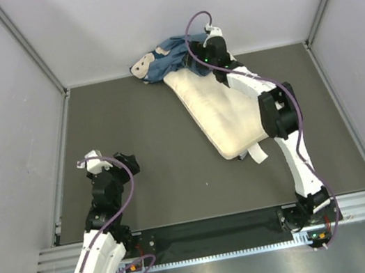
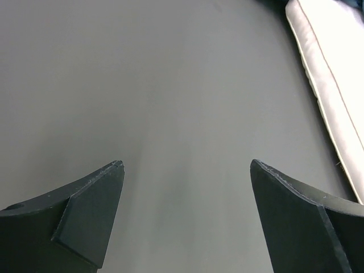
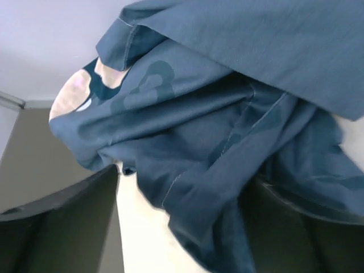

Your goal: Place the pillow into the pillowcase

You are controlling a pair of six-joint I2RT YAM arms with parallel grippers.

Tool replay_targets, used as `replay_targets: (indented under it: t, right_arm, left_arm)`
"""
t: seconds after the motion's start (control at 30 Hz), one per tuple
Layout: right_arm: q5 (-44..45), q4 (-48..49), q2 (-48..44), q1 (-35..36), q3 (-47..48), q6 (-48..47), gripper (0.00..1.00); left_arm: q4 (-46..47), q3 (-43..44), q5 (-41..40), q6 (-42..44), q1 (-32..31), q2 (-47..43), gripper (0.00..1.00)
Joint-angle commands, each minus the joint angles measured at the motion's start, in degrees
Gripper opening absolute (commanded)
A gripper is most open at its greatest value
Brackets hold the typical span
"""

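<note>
The cream-white pillow (image 1: 221, 112) lies slanted on the dark table at the back right, with a small white tag (image 1: 258, 153) at its near end. The crumpled blue pillowcase (image 1: 162, 59) is bunched at the pillow's far end against the back wall. My right gripper (image 1: 194, 51) hangs over that far end with its jaws wide. In the right wrist view, folds of the pillowcase (image 3: 216, 114) drape between the open gripper (image 3: 185, 173) and over its right finger, above the pillow (image 3: 142, 227). My left gripper (image 1: 109, 162) stands open and empty over bare table (image 2: 186, 162), far from the pillow (image 2: 327, 74).
Grey walls with metal frame rails (image 1: 56, 141) close in the table on the left, right and back. A metal rail (image 1: 212, 226) runs along the near edge between the arm bases. The right arm's forearm (image 1: 260, 94) stretches over the pillow.
</note>
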Motion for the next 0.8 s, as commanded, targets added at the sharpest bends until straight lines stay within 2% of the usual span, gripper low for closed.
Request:
replay_targets:
  t: [0.0, 0.07, 0.13, 0.17, 0.27, 0.4, 0.63, 0.77]
  right_arm:
    - [0.66, 3.78, 4.24, 1.24, 7.36, 4.06, 0.77]
    - [-2.23, 4.06, 6.00, 1.94, 10.35, 4.07, 0.47]
    - [-2.68, 4.14, 5.13, 3.26, 10.54, 2.76, 0.28]
    - [-4.25, 4.49, 4.43, 3.79, 10.19, 2.05, 0.15]
    - [-7.94, 6.41, -0.75, 6.25, 5.72, -0.76, 0.06]
    - [-11.29, 10.81, -10.50, 10.29, -6.13, -3.40, 0.04]
    - [-16.91, 12.75, -26.48, 18.63, -17.66, -4.46, 0.07]
    - [-16.57, 11.18, -33.88, 19.88, -25.13, -4.19, 0.30]
  left_arm:
    - [3.94, 0.36, 0.53, 0.62, 0.08, 0.99, 0.96]
    - [4.03, 0.45, 0.62, 0.62, 0.17, 1.34, 0.96]
    - [4.20, 0.45, 0.89, 0.71, 0.17, 1.52, 0.95]
    - [4.29, 0.45, 1.06, 0.80, 0.08, 1.52, 0.95]
    - [4.29, 0.53, 1.24, 0.89, 0.17, 1.52, 0.94]
    - [4.12, 0.80, 1.68, 1.06, 0.17, 1.52, 0.91]
    - [2.27, 1.50, 0.80, 1.24, 0.08, -0.50, 0.90]
    - [0.95, 1.68, -0.69, 1.24, 0.08, -2.52, 0.91]
